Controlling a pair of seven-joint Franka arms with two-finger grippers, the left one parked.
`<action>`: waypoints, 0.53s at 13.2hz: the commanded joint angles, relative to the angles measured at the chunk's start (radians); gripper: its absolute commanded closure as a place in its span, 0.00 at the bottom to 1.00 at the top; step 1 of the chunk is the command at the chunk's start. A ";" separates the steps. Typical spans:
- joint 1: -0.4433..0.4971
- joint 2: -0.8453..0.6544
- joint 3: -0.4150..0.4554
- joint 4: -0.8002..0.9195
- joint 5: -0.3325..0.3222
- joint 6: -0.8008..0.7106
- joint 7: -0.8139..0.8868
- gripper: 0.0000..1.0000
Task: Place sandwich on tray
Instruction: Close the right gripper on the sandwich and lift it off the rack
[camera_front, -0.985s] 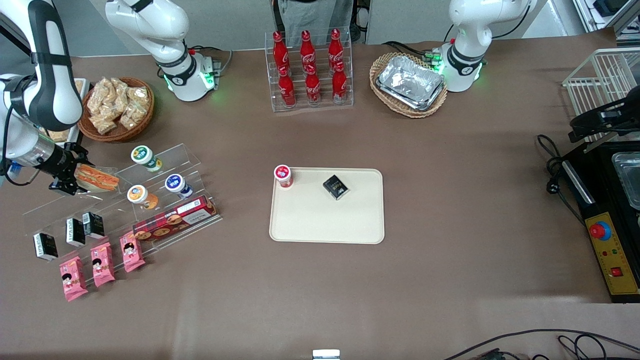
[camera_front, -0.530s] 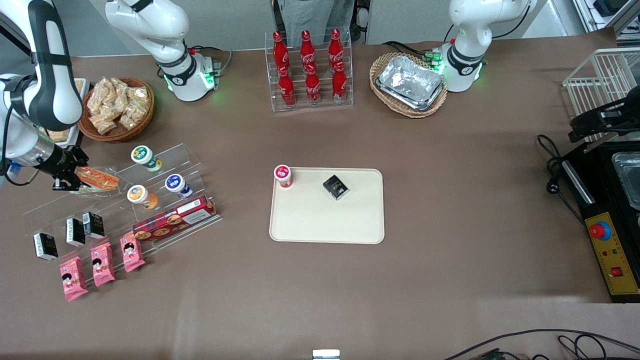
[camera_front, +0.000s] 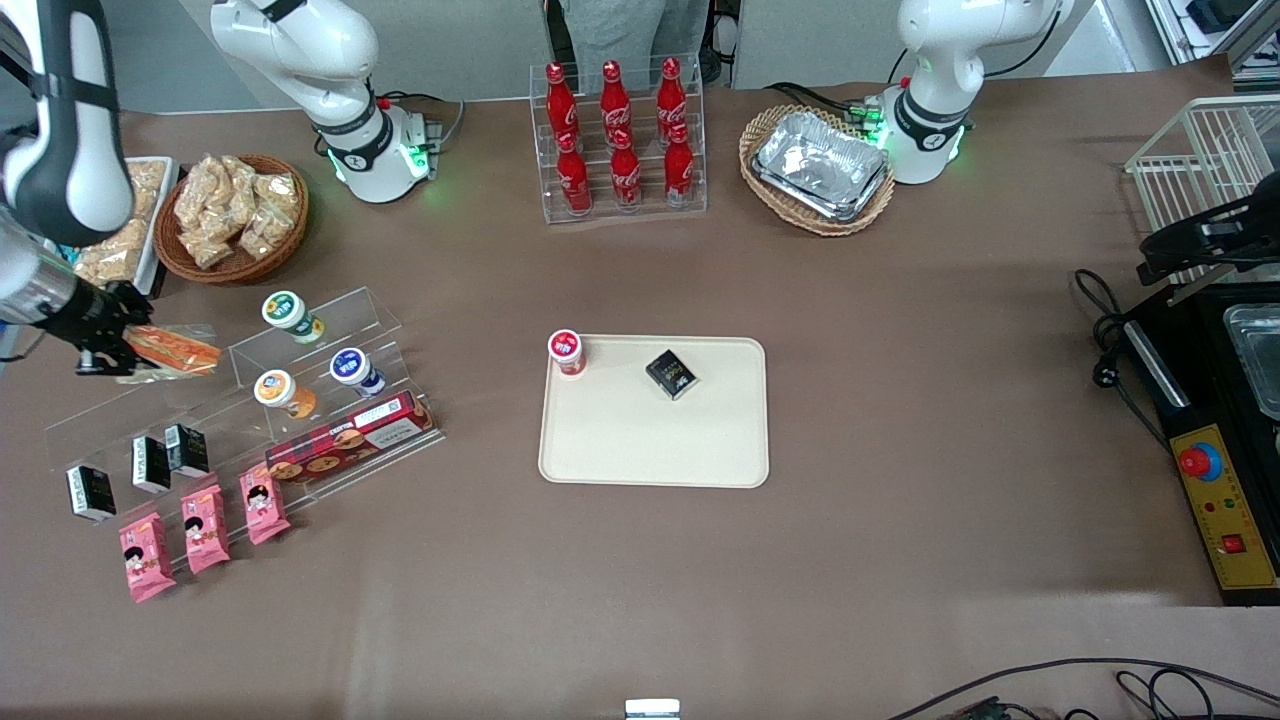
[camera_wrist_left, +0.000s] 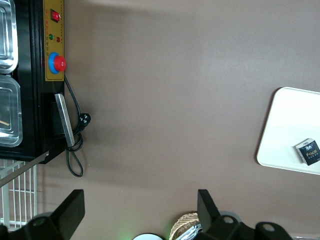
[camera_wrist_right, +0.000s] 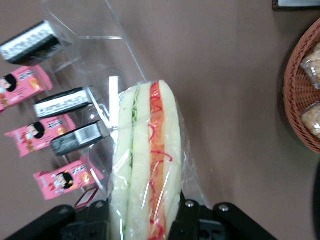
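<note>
My right gripper (camera_front: 118, 345) is shut on the sandwich (camera_front: 170, 349), a wedge in clear wrap with white bread and orange-red and green filling. It holds it in the air above the working arm's end of the clear acrylic display steps (camera_front: 250, 400). In the right wrist view the sandwich (camera_wrist_right: 145, 165) is clamped between the two black fingers (camera_wrist_right: 187, 220). The cream-beige tray (camera_front: 655, 440) lies flat at the middle of the table, toward the parked arm from the sandwich. On it stand a red-lidded cup (camera_front: 566, 350) and a small black box (camera_front: 671, 374).
The acrylic steps carry small cups (camera_front: 288, 310), a red biscuit box (camera_front: 350, 437), black cartons (camera_front: 150, 462) and pink snack packets (camera_front: 205, 527). A wicker basket of bagged crackers (camera_front: 233, 215), a cola bottle rack (camera_front: 620, 140) and a basket of foil trays (camera_front: 820, 165) stand farther from the camera.
My gripper has carried the sandwich up. The tray and its items have not moved.
</note>
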 joint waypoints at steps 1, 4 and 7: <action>0.027 -0.001 0.011 0.137 0.019 -0.162 -0.003 0.61; 0.107 0.002 0.013 0.235 0.026 -0.266 0.110 0.61; 0.237 0.020 0.013 0.338 0.029 -0.375 0.259 0.61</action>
